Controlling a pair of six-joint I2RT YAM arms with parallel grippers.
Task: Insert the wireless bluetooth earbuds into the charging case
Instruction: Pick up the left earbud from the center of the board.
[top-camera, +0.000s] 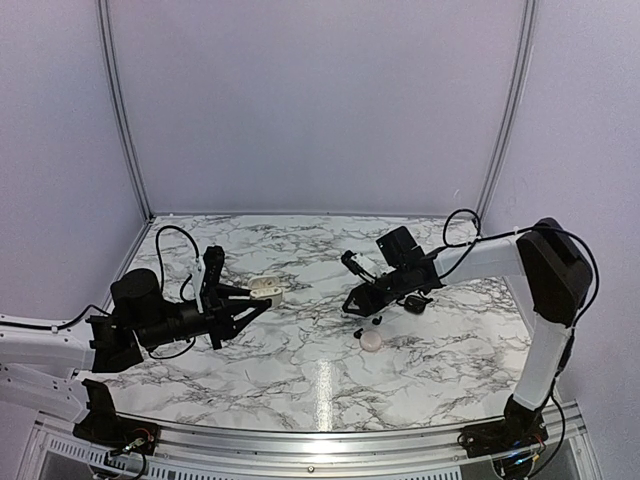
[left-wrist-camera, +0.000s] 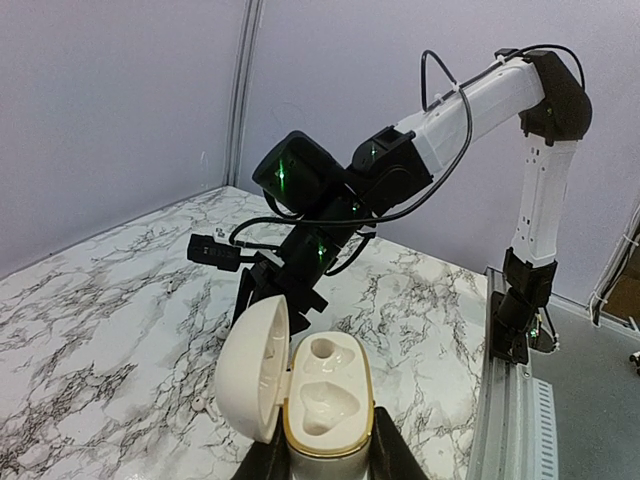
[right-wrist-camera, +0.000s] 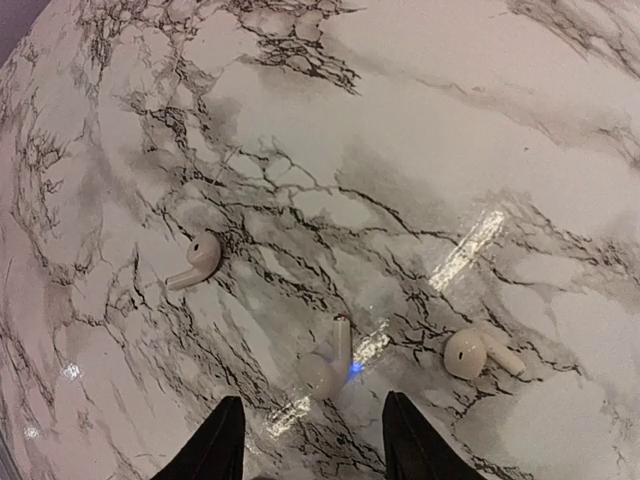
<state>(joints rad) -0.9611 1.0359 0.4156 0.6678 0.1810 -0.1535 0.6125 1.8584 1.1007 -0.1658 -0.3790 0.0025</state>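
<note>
On the left, my left hand (left-wrist-camera: 325, 462) is pressed onto the sides of a white charging case (left-wrist-camera: 325, 400) and holds it upright, with the lid (left-wrist-camera: 255, 365) swung open to the left. Both moulded pockets inside are bare. No earbud is seated, so I judge the task to be at its very start.

To the right, my right hand (right-wrist-camera: 312, 445) hangs low over the marble table (right-wrist-camera: 450, 120), fingers spread, with nothing between them. Three white earbuds lie loose on the table below it. The first earbud (right-wrist-camera: 195, 262) is well off to the left. The middle earbud (right-wrist-camera: 328, 368) lies just ahead of the gap between my fingers, with a small blue light beside it. The third earbud (right-wrist-camera: 478, 352) is near it on the right.

In the top view, a round white object (top-camera: 371, 341), perhaps another case, sits near this hand.

Still to do: pick up the earbuds, carry them across, and seat them in the pockets.

I can read no brand, label or writing anywhere.
</note>
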